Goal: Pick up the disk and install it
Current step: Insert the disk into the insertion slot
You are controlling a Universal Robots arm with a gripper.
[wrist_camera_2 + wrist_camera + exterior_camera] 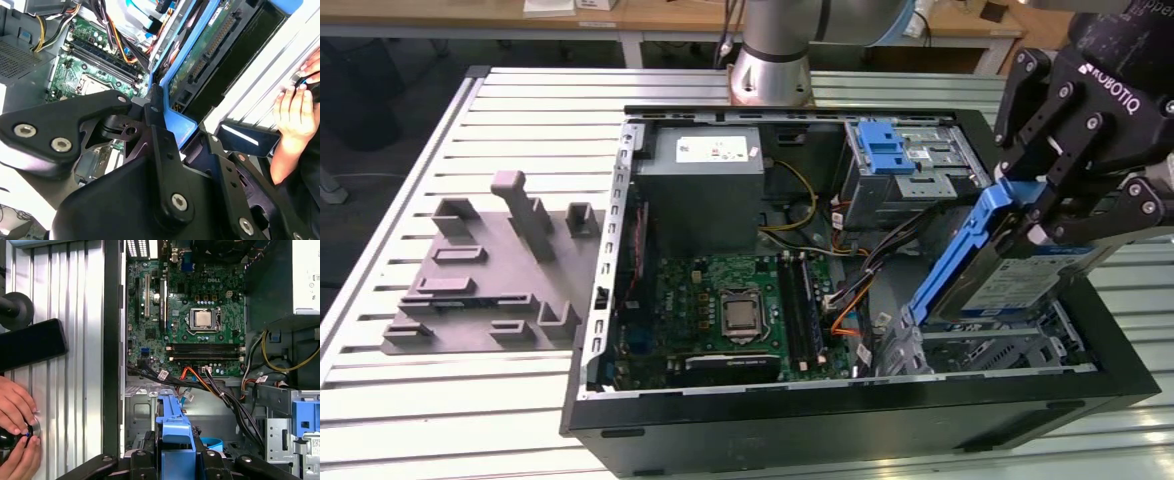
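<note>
Right now my gripper (1051, 205) is pinched on the blue carrier frame at the upper end of the disk (1027, 280). The disk hangs steeply tilted over the drive bay (994, 345), at the near corner of the open computer case (854, 400) on the exterior view's right. Its lower end is down among the bay's metal walls. I cannot tell whether the frame already touches them.

The tilt is my main worry. If I push down at this angle, a corner of the frame could catch on the bay's edge and jam. The disk could also twist in my grip, since I hold only a narrow plastic part of it.

The cable bundle (215, 387) of black and orange leads runs from the motherboard (720, 310) toward the bay and lies just beside the disk's path. A lead that strays under the frame could be pinched, or could stop the disk from seating. In the second wrist view the disk's green circuit side (200, 55) faces out with its connector bare, so scraping it along sheet metal could damage it.

A person's hands (17, 412) rest on a small black device on the table (454, 400), just outside the case wall. A sideways swing of my arm could bring it toward them.
</note>
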